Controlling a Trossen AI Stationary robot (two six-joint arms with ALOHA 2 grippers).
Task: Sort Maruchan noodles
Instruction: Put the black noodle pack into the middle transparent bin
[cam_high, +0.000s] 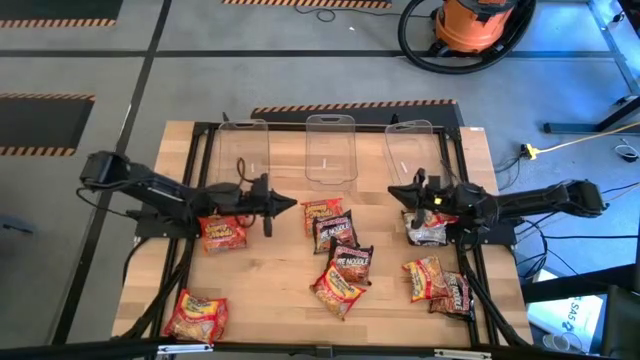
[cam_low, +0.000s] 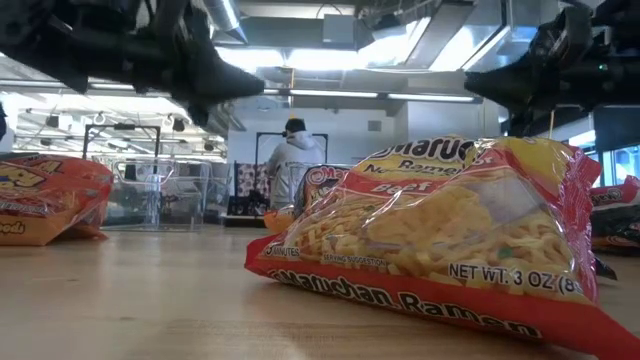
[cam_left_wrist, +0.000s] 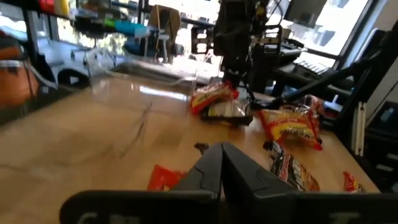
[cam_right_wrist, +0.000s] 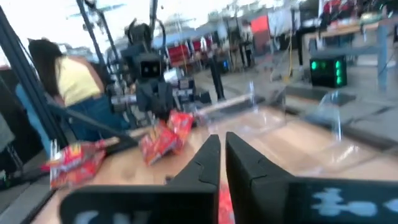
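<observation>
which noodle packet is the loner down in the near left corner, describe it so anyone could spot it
Start from the wooden table in the high view and go to its near left corner, well away from the three clear bins. One orange-red and yellow noodle packet lies flat there, on its own. Every other packet sits under the left arm, mid-table or to the right.

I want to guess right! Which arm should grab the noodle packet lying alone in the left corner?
Left. That packet lies on the same side as the left gripper; the right gripper hangs on the opposite side.

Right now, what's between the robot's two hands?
In the high view, noodle packets lie between the left hand and right hand; more sit just nearer.
</observation>
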